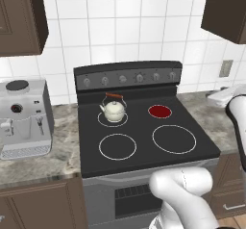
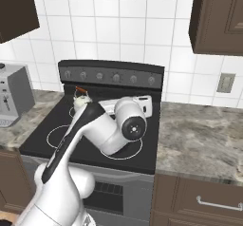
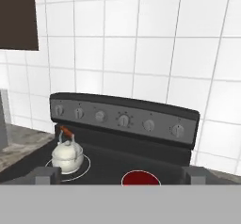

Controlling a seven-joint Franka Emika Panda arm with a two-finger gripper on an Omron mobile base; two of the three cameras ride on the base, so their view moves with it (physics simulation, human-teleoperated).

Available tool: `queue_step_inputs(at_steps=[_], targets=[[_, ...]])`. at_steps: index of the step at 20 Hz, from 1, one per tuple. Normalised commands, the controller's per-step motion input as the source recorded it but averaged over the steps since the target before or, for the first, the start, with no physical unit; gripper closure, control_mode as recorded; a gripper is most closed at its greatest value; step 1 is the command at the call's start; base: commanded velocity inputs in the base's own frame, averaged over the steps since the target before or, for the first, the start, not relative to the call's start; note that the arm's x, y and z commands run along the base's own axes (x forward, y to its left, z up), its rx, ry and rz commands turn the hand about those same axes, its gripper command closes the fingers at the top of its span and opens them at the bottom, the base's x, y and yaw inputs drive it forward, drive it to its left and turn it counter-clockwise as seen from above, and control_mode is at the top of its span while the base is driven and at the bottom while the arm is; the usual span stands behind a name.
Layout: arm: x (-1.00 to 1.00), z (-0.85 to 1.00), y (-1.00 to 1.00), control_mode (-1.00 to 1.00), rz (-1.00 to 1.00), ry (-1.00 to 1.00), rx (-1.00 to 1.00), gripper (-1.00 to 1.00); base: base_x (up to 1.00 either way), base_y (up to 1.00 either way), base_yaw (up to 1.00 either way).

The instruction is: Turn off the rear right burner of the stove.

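Two dark fingertips of the gripper (image 3: 120,175) stand wide apart holding nothing, facing the stove (image 1: 144,141), whose rear right burner (image 1: 160,111) glows red at the cooktop's back right corner, beside a cream kettle (image 1: 114,110) at rear left.

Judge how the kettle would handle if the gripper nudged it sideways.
The kettle would likely slide, since it sits on the stove's smooth glass. Its squat round body probably resists tipping. Its thin arched handle may take a grip.
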Motion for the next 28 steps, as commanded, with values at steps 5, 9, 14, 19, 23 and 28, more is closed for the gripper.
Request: queue_step_inputs(at_steps=[5, 9, 14, 19, 23, 28], targets=[[0.29, 0.0, 0.0, -1.0, 0.02, -0.2, 0.0, -1.0, 0.0, 0.0, 0.0], [0.23, 0.0, 0.06, -1.0, 0.02, -0.12, 0.0, -1.0, 0.0, 0.0, 0.0], [0.23, 0.0, 0.06, -1.0, 0.02, -0.05, 0.0, -1.0, 0.0, 0.0, 0.0], [0.35, 0.0, 0.13, -1.0, 0.01, 0.0, 0.0, -1.0, 0.0, 0.0, 0.0], [0.37, 0.0, 0.15, -1.0, 0.01, 0.0, 0.0, -1.0, 0.0, 0.0, 0.0], [0.42, 0.0, 0.2, -1.0, 0.0, 0.0, 0.0, -1.0, 0.0, 0.0, 0.0]])
